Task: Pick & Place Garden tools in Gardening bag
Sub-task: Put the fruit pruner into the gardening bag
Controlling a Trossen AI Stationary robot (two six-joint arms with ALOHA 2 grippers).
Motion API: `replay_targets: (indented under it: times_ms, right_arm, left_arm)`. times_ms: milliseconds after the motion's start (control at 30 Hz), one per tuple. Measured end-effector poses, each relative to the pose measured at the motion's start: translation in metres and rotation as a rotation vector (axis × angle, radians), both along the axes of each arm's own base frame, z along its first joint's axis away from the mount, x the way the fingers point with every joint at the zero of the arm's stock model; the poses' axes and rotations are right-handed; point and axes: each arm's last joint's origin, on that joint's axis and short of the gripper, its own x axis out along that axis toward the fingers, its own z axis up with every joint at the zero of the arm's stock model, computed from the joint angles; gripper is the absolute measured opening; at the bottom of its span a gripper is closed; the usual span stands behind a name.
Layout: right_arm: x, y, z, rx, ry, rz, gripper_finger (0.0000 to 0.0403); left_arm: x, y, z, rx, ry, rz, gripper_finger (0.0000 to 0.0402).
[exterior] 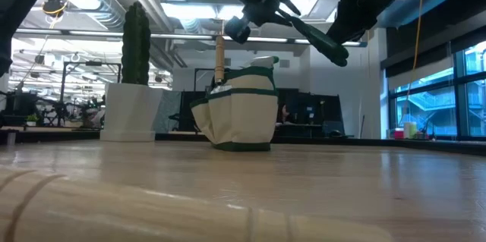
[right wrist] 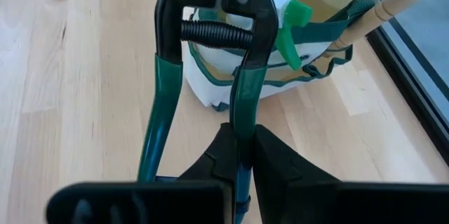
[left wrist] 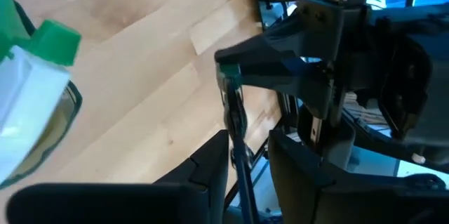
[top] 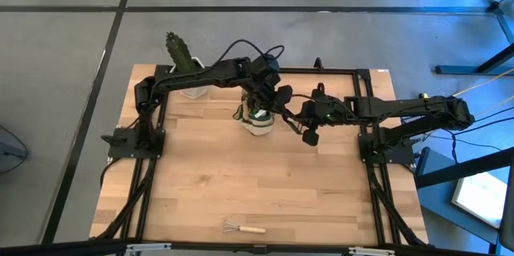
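I see wide bare tabletop (top: 321, 192) on the near side of the gardening bag (top: 259, 119), which stands close to the far edge. One wooden-handled tool (right wrist: 382, 10) and one green-capped bottle (right wrist: 295, 24) poke out of the bag. My right gripper (right wrist: 238, 143), just right of the bag, is clamped on one grip of the shears (right wrist: 210, 34). The left gripper is partly open above the bag; I can't tell whether it's closing. One rake (top: 243, 227) lies far off by the near edge; one cactus pot (exterior: 130, 111) stands left of the bag.
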Motion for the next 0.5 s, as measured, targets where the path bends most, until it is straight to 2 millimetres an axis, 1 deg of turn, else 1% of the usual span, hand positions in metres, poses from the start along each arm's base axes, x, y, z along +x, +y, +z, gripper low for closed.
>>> replay_targets:
  times_ms: [67, 267, 433, 500]
  right_arm:
    - [0.0, 0.0, 0.0, 0.001, 0.0, -0.001, 0.0022]
    - [0.0001, 0.0, 0.0002, 0.0, -0.003, -0.002, 0.0022]
    - [0.0002, 0.0013, 0.0004, -0.031, 0.004, 0.026, 0.0022]
    - [0.0002, 0.0015, 0.0003, -0.033, 0.005, 0.03, 0.0037]
  left_arm:
    - [-0.0002, -0.0002, -0.0002, -0.006, 0.003, -0.003, 0.0083]
    - [-0.0002, -0.0026, -0.0009, 0.004, 0.01, -0.012, 0.0026]
    - [0.0001, -0.0035, -0.0008, 0.008, 0.007, -0.017, 0.0025]
    - [0.0004, -0.0052, 0.0007, 0.011, 0.006, -0.021, 0.0025]
